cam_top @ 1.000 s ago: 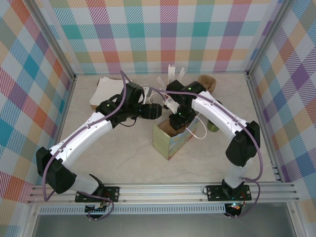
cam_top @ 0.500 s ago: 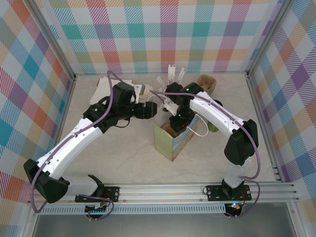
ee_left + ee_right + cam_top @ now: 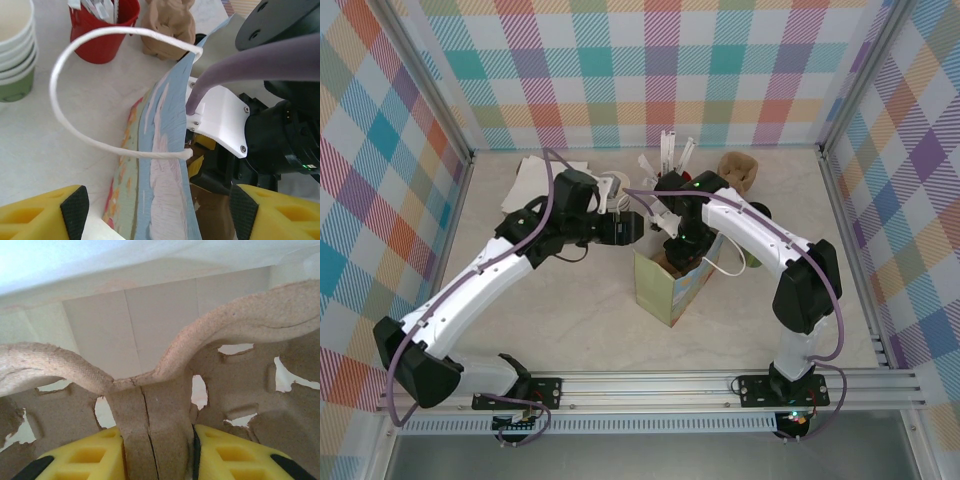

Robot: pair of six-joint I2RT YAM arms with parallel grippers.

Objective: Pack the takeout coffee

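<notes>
A: Starting at the left: how wide on the left gripper (image 3: 160, 212)?

B: Spread wide. Straddles the top edge of the paper bag (image 3: 156, 190), with a yellow finger (image 3: 35, 212) out on each side, the blue printed wall between them. Grips nothing. Faces the white cord handle (image 3: 65, 65), looped out from that edge toward the stack of cream-white cups (image 3: 12, 35) and the red cup (image 3: 102, 30) of stirrers.

A: And seen from above?

B: Hangs just beside the bag's left rim, near the middle of the table (image 3: 570, 320), with the cup stack behind it toward the far edge.

A: Moving right, into the bag. Same story for the right gripper (image 3: 156, 452)?

B: No. Narrow, and pinched on the centre post of a brown pulp cup carrier (image 3: 240, 325), fingers (image 3: 80, 457) pressed against both sides of that post. Reaches down through the bag's mouth, with pale inner walls behind the carrier.

A: Then the takeout coffee (image 3: 752, 259)?

B: Sits on the table just right of the bag, between it and the right edge; outside the bag, then. Mostly hidden by the right forearm, with only a black lid and a sliver of olive-green side to go by. Cannot tell whether upright.
</notes>
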